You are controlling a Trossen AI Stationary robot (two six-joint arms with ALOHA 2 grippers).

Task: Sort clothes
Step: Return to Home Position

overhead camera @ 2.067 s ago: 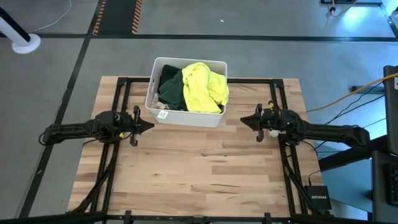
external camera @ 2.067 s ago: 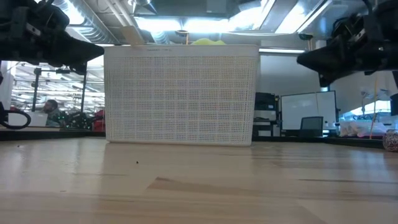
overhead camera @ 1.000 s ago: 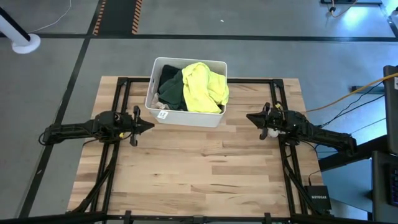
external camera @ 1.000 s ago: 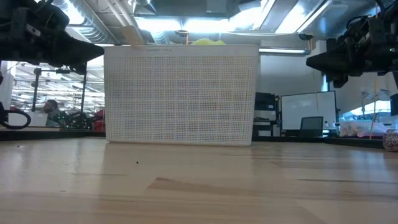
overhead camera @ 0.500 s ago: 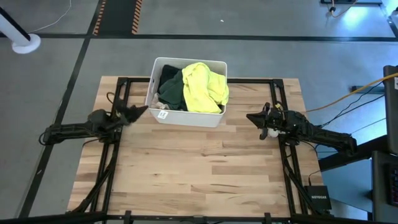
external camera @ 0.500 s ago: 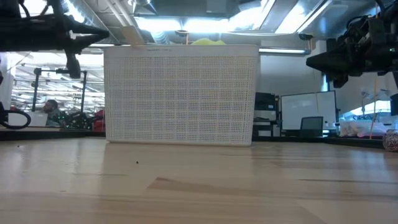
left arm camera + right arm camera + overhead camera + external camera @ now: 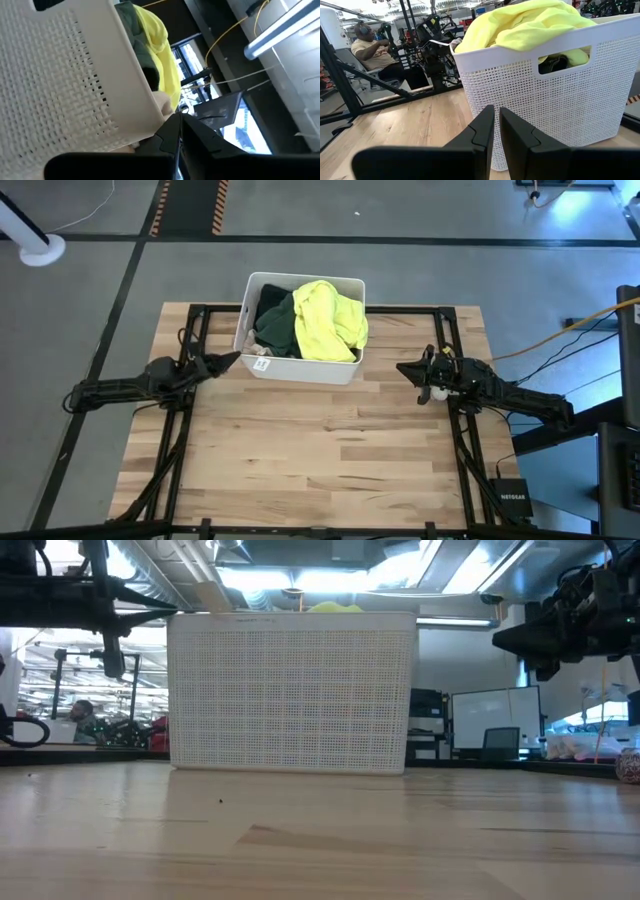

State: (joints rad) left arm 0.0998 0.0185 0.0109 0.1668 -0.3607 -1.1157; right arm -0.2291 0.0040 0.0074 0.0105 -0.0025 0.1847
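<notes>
A white perforated bin (image 7: 300, 370) stands at the table's far middle. It holds a neon yellow garment (image 7: 328, 320), a dark green one (image 7: 277, 325) and a black one (image 7: 268, 295). A white tag (image 7: 262, 363) hangs over the bin's near rim. My left gripper (image 7: 233, 358) is shut, with its tips at the bin's near left corner (image 7: 150, 107). My right gripper (image 7: 403, 368) is slightly open and empty. It hovers to the right of the bin and points at it (image 7: 494, 112). My left gripper's shut fingertips (image 7: 172, 125) are right at the bin's near left corner, coming level from the table's left. I cannot tell whether they touch it.
The wooden table (image 7: 320, 460) lies bare on the near side of the bin. Black frame rails (image 7: 190, 330) run along the table's left and right sides. A seated person (image 7: 370, 50) shows beyond the table in the right wrist view.
My left gripper has swung toward the far edge and toward the bin's near left corner. It has rolled about its own axis and stayed shut. The bin and the clothes have kept still.
</notes>
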